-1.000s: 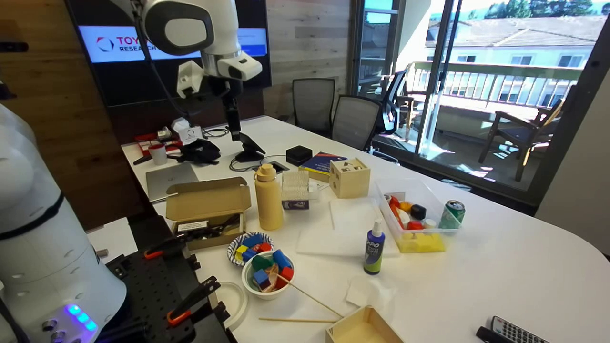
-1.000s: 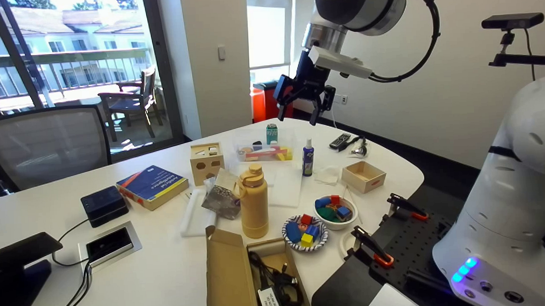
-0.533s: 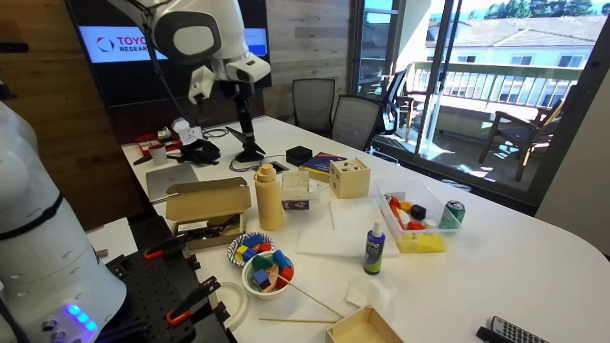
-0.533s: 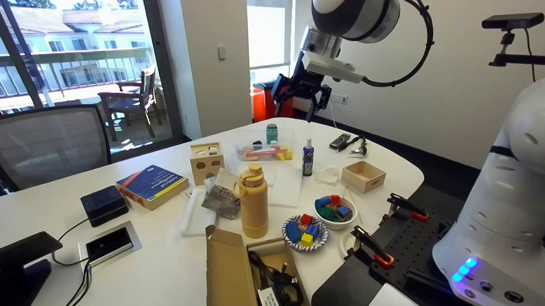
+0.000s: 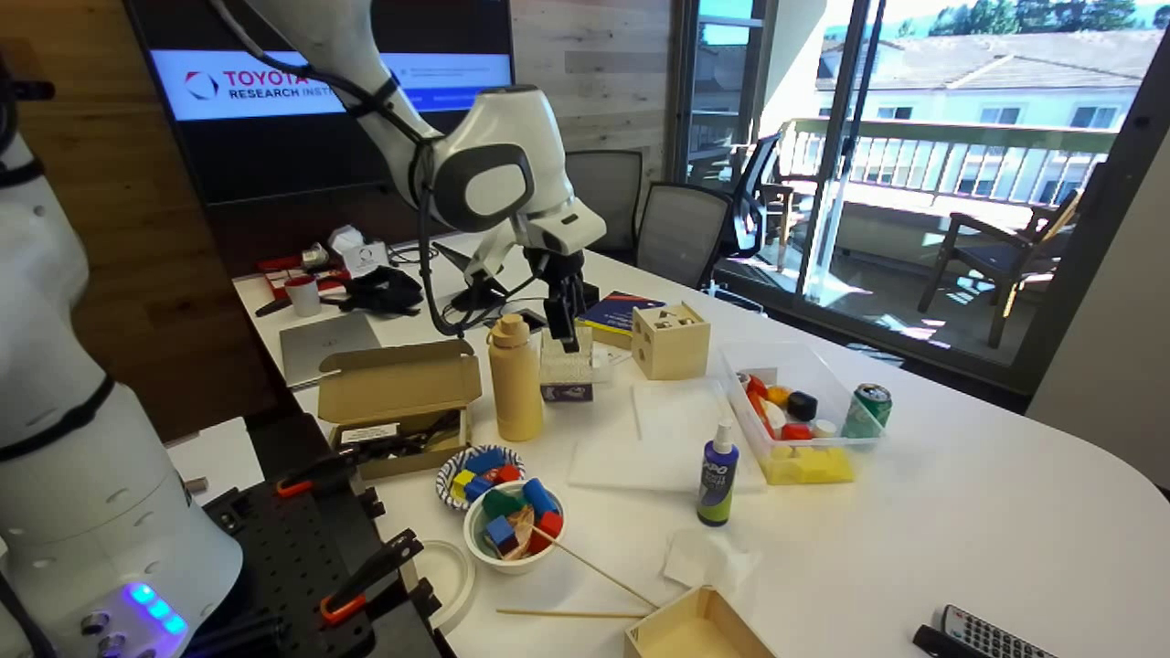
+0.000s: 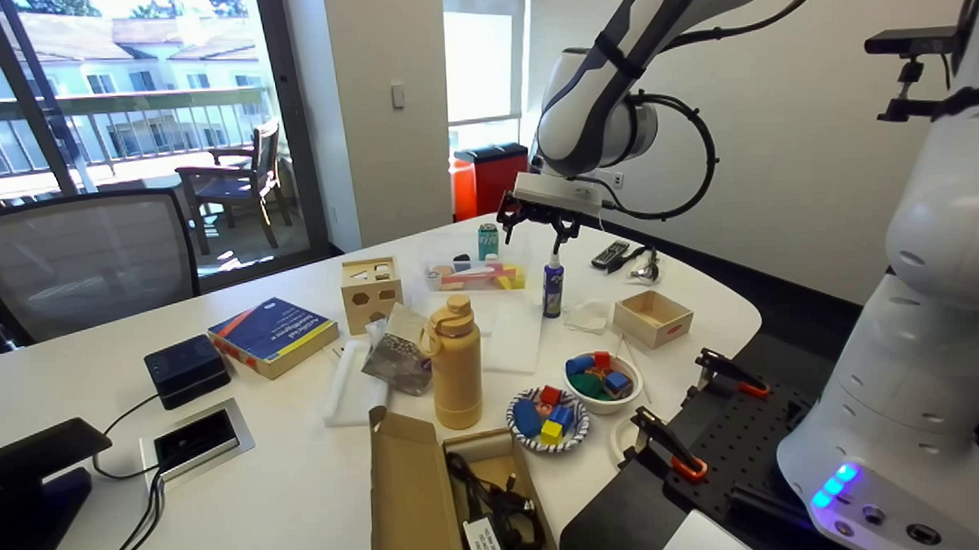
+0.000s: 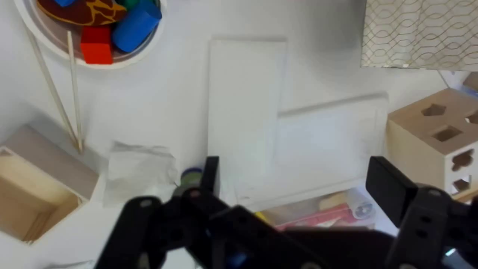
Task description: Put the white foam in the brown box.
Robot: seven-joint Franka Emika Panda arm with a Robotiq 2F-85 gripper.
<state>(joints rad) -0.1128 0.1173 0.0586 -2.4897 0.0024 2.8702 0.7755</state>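
Two flat white foam pieces lie on the table. One piece point(image 7: 244, 93) and an angled piece point(image 7: 328, 138) touch or overlap in the wrist view; foam also shows in both exterior views point(image 5: 631, 463) point(image 6: 512, 339). The brown box point(image 5: 402, 384) stands with its lid flap up and black cables inside; it shows also in an exterior view point(image 6: 412, 497) and is out of the wrist view. My gripper point(image 6: 532, 239) is open and empty, pointing down well above the table. In the wrist view my gripper point(image 7: 295, 162) has its fingers spread, with foam below between them.
A spray bottle point(image 5: 717, 480) stands beside the foam. A clear bin point(image 5: 804, 411) of toys, a wooden shape cube point(image 5: 672, 343), a tissue box point(image 5: 567, 366) and a tan bottle point(image 5: 516, 379) stand around it. Bowls of blocks point(image 6: 603, 381) and a wooden box point(image 6: 654, 318) sit nearer the base.
My gripper has come down over the table, moving right in an exterior view, and tilted to point downward. It stays open. The table objects have not moved.
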